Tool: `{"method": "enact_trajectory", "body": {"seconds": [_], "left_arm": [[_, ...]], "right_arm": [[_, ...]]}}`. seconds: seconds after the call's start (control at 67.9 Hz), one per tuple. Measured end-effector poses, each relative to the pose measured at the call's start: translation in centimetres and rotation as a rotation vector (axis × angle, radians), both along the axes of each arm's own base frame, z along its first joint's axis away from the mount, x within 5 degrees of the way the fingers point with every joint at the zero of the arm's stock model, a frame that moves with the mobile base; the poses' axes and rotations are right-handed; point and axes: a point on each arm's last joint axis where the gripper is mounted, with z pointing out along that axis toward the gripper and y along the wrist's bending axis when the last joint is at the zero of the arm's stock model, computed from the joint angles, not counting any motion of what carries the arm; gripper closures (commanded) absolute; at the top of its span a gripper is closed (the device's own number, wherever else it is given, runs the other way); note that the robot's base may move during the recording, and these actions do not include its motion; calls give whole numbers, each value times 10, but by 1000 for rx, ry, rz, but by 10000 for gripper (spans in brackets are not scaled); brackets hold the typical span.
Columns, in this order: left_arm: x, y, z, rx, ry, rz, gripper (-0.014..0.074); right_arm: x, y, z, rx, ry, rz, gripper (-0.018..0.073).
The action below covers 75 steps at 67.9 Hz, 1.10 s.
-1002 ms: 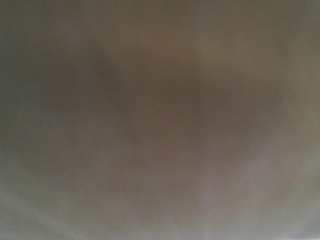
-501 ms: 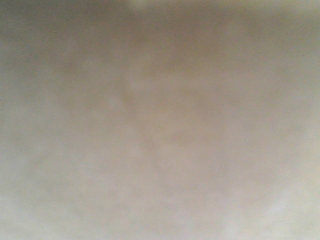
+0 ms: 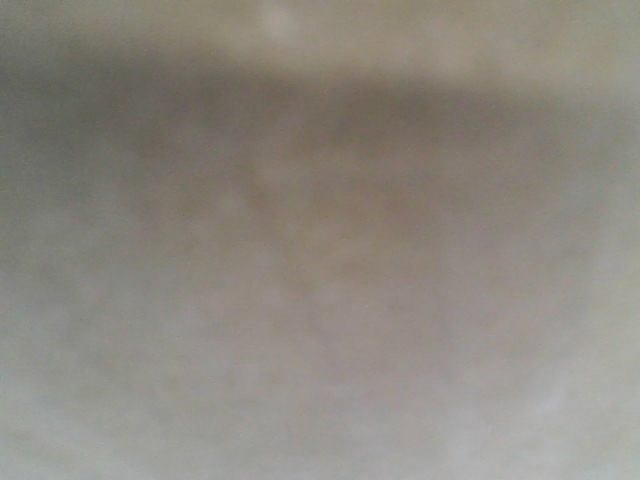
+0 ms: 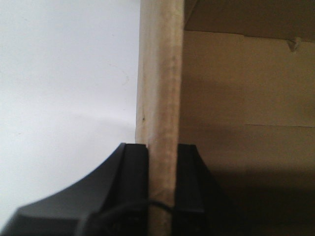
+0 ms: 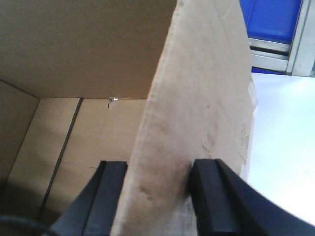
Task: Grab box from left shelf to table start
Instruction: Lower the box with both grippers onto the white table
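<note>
The box [image 3: 320,260] fills the front view as a blurred beige-brown surface right against the lens. In the left wrist view my left gripper [image 4: 162,147] is shut on the top edge of a box [image 4: 160,73] wall, black fingers [image 4: 134,172] pressed to both sides. In the right wrist view my right gripper [image 5: 160,164] straddles the opposite wall of the box [image 5: 197,98]. That leaning cardboard fills the wider gap and meets both fingers [image 5: 209,191]. The box is open-topped and its brown inside looks bare. The shelf [image 5: 275,54] shows as a steel rail behind.
A white table surface [image 5: 285,147] lies beside the box on the right and also shows in the left wrist view, table [image 4: 64,98]. A blue bin [image 5: 273,17] sits above the shelf's rail at the top right.
The blurred cardboard in the front view went from dark to paler, then a dark band appeared across its upper part; the box has shifted in front of the lens.
</note>
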Motion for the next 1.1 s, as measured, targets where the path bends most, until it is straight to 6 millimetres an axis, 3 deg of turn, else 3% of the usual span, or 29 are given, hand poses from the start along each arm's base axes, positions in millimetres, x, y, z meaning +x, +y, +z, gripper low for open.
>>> {"method": "enact_trajectory", "body": {"seconds": [0.162, 0.309, 0.427, 0.619, 0.855, 1.105], "left_arm": [[-2, 1, 6, 17, 2, 0, 694], [1, 4, 31, 85, 41, 11, 694], [19, 5, 58, 133, 124, 15, 694], [64, 4, 79, 186, 267, 18, 694], [125, 2, 69, 238, 435, 13, 694], [165, 1, 49, 267, 510, 10, 694]], "right_arm": [[2, 1, 0, -4, 9, 0, 502], [16, 7, 3, -13, 73, 0, 502], [39, 16, 14, -53, 159, -8, 502], [84, 30, 19, -155, 317, -40, 502], [142, 50, -9, -286, 513, -63, 502], [181, 64, -38, -364, 629, -67, 502]]}}
